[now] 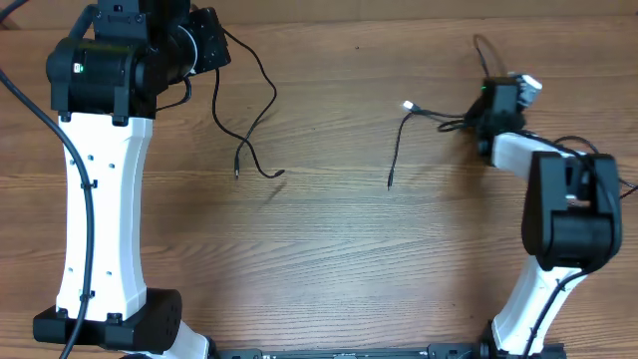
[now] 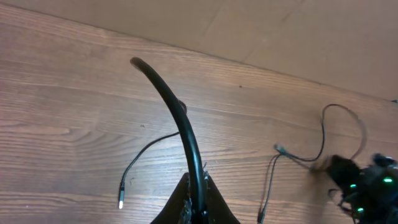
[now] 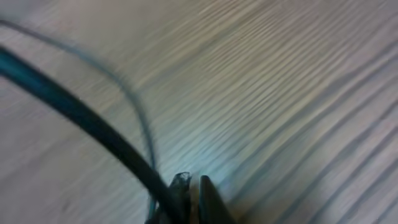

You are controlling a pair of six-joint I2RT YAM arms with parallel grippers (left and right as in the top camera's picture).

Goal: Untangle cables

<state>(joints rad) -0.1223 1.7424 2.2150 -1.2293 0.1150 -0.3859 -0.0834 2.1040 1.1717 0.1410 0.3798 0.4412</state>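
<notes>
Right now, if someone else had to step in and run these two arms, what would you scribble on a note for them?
Left gripper: shut on the left cable, its ends hanging below.
Right gripper: shut on the right cable, as far as the blurred view shows.
Done: the two cables lie apart, no crossing.
Left: probably lay each down and release.

Lab: robot arms [image 1: 100,199], wooden table [image 1: 329,269]

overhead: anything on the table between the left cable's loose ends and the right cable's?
Nothing. In the overhead view, the stretch of table between the left cable and the right cable is bare wood, and the two cables lie apart.
</notes>
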